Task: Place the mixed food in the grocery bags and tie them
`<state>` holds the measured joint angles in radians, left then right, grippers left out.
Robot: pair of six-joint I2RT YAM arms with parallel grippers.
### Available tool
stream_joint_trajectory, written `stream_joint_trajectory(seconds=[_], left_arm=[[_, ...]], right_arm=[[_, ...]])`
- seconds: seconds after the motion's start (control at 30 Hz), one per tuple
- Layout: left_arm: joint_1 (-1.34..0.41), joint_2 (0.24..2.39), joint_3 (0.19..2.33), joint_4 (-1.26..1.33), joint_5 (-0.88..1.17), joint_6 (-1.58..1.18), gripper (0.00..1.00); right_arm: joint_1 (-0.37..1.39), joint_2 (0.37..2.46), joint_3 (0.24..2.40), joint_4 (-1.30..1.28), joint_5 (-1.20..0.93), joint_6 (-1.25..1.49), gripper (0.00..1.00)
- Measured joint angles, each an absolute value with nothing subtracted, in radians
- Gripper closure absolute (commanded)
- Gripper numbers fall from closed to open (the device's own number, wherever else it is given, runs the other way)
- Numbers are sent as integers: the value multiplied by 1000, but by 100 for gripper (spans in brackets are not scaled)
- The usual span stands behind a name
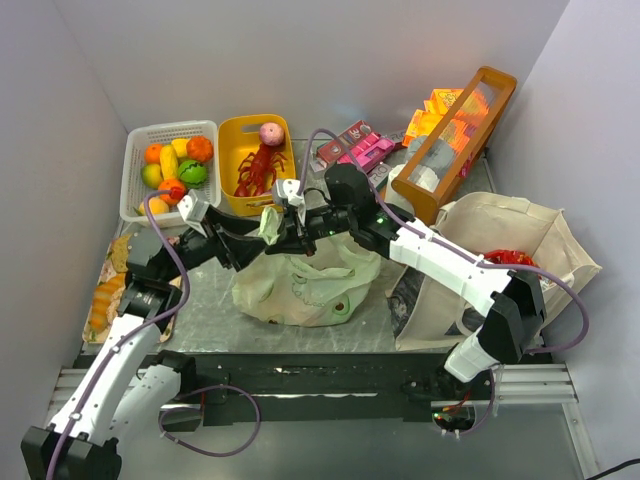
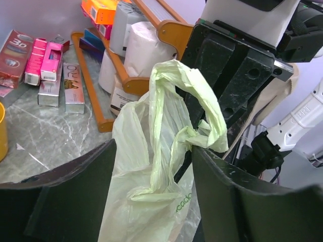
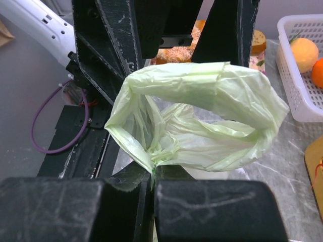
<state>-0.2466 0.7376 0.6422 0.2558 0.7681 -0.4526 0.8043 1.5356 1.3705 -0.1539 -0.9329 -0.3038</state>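
The pale green plastic grocery bag lies slumped in the middle of the table. Its loop handle is lifted, and my right gripper is shut on the handle's twisted base. My left gripper stands open around another hanging strand of the handle, whose plastic brushes the right finger. In the top view both grippers meet above the bag, left and right. The beige canvas tote sits at the right with a red packet inside. Bread pieces lie at the far left.
A white basket of toy fruit and a yellow basket with a red lobster and a peach stand at the back. Pink boxes and a tilted wooden crate are back right. Walls close in on both sides.
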Motion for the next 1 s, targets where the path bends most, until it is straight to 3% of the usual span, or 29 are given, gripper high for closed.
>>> stream_joint_trajectory(seconds=[0.13,0.17,0.23,0.3,0.4,0.53,0.6,1.0], left_arm=[[-247,765,641,297,801,-480,57],[-247,774,640,311,813,-491,71],[-247,788,636,336,833,-512,87],[-247,797,632,351,845,-524,98],[-246,807,630,352,841,-529,98],[-247,788,630,296,790,-517,98],[-247,768,630,268,759,-514,98],[-247,731,630,158,588,-495,98]], right_arm=[[804,1536,1370,-156,-932,-304,100],[802,1536,1370,-158,-931,-304,100],[801,1536,1370,-162,-926,-305,96],[801,1536,1370,-171,-920,-304,70],[801,1532,1369,-183,-905,-301,31],[801,1490,1346,-192,-836,-303,19],[801,1453,1327,-196,-802,-304,1],[801,1089,1231,-228,-542,-308,1]])
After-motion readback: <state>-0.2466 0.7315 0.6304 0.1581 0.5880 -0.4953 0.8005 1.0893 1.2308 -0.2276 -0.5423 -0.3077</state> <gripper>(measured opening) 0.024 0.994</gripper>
